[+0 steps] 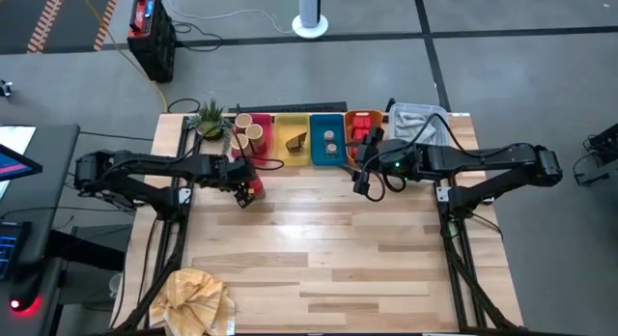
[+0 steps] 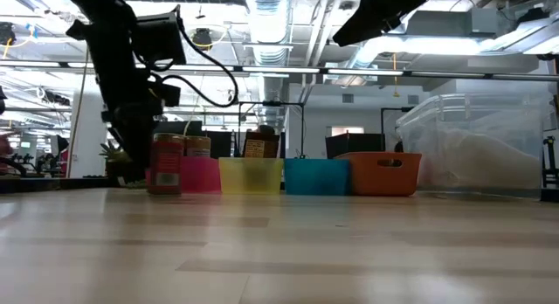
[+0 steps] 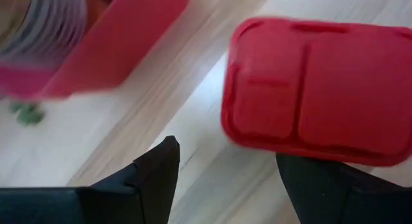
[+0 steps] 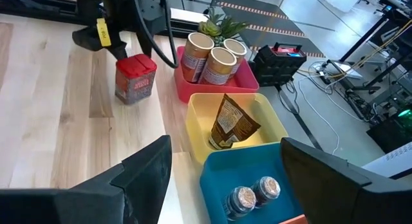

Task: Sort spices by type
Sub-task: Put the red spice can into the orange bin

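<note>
Your left pincer (image 3: 225, 176) is hovering spread over the red-lidded jar (image 1: 253, 186), which is standing upright on the tabletop (image 1: 328, 259) just beside the pink bin (image 4: 215, 89). It looks light, rigid and slick, so you'd best be pinching its flat sides below the lid. Your right pincer (image 4: 225, 179) is waiting spread above the blue bin (image 4: 257, 179).

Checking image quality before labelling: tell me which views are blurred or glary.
Left wrist view: soft throughout, the red-lidded spice jar and pink bin smeared. Low view: bright ceiling lights wash out the top; the bare table foreground is soft. High and right wrist views: evenly lit, reasonably sharp.
</note>
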You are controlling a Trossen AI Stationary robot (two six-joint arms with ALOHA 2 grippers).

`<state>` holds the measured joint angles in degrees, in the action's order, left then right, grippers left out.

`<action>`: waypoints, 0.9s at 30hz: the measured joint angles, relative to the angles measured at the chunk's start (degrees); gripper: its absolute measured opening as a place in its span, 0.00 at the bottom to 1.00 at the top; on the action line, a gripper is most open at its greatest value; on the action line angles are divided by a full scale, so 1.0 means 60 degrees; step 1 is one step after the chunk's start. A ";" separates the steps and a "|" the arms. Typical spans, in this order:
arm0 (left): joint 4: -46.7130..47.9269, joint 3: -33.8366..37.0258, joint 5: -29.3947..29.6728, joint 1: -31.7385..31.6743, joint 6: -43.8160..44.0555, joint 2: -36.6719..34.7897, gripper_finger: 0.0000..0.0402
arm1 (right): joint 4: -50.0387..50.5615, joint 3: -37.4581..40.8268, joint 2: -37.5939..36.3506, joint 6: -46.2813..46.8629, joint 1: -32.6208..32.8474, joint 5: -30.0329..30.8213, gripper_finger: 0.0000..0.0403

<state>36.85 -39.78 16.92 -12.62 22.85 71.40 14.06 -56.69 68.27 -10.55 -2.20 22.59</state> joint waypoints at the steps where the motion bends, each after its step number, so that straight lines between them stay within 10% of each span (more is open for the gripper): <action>1: -0.0266 0.0054 -0.0022 0.0001 -0.0112 0.0000 0.61 | 0.0000 0.0000 0.0000 0.0000 0.0000 0.0000 0.79; 27: -0.4748 -0.1786 -0.1284 0.1419 -0.2059 0.4307 0.61 | -0.0138 -0.0007 0.0076 -0.0003 0.0219 -0.0106 0.79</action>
<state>8.36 -50.50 9.21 -4.11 10.50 97.24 13.23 -56.73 68.73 -10.57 -0.89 21.96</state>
